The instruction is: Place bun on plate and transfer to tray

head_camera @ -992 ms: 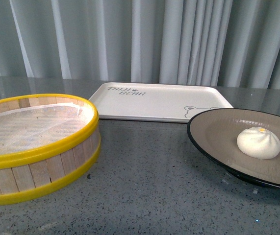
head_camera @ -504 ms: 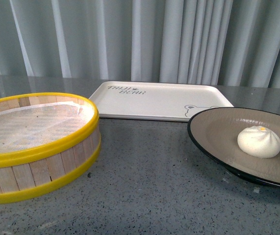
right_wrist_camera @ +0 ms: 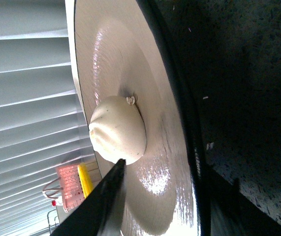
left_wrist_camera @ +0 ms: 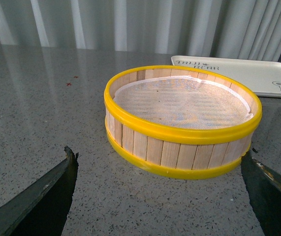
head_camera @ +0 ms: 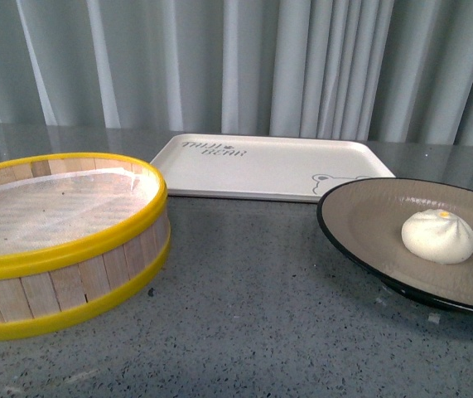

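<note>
The right pincer (right_wrist_camera: 170,172) straddles the rim of the plate (right_wrist_camera: 189,98), one dark finger over the beige inside and the other under the black underside. Whether it has clenched on the rim or only brackets it, I cannot tell. Just past the upper finger's tip, further in on the plate, sits the bun (right_wrist_camera: 118,129), upright and resting on the plate, so the first half of the task looks done. From this pincer the tray (head_camera: 269,166) lies beyond the plate's far rim and off toward the robot's left, flat on the table (head_camera: 253,290), its long axis running across. The carry would go forward and leftward, and the right arm is plainly the nearer one. The left pincer (left_wrist_camera: 157,153) is released and holds nothing, its fingers spread wide before the yellow-rimmed steamer (left_wrist_camera: 179,132), well apart from the plate. Against a second ago, everything in the front view sits slightly higher together; plate, bun and tray keep their places relative to each other.
</note>
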Motion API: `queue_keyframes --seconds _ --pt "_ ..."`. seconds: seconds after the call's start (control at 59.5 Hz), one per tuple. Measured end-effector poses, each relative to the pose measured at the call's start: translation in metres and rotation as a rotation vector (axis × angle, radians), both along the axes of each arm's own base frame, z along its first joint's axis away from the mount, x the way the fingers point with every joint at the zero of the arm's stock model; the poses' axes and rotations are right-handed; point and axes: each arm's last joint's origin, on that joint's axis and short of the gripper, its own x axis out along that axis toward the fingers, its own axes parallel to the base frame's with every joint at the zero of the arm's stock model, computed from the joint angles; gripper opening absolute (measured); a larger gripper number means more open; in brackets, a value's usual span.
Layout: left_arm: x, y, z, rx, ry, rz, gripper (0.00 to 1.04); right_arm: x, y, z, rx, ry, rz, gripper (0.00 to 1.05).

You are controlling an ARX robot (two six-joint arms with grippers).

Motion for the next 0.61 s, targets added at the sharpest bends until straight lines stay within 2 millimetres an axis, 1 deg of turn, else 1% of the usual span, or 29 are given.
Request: queue_keyframes --seconds 0.067,0.235,0.269,0.471,0.538,0.605 --pt "0.0 0.0 0.0 0.0 0.0 0.0 0.98 0.0003 -0.0002 0.0003 0.003 -0.007 0.001 0.3" --pt "0.0 0.0 0.0 0.0 0.0 0.0 0.98 0.0002 -0.0009 -0.0005 0.007 -0.016 0.003 0.05" --pt "0.0 0.0 0.0 0.0 0.0 0.0 0.98 0.0003 -0.0009 -0.0004 0.008 -0.016 0.002 0.03" --pt "0.0 0.0 0.0 0.0 0.0 0.0 0.98 -0.0008 -0.0021 -0.0006 0.02 -0.036 0.004 0.03" --pt "0.0 0.0 0.0 0.0 0.0 0.0 0.98 -0.0024 -0.0025 0.0016 0.009 -0.043 -0.006 0.03" --pt "0.0 0.0 0.0 0.0 0.0 0.0 0.98 -0.0054 -0.005 0.0084 -0.014 -0.064 -0.022 0.03"
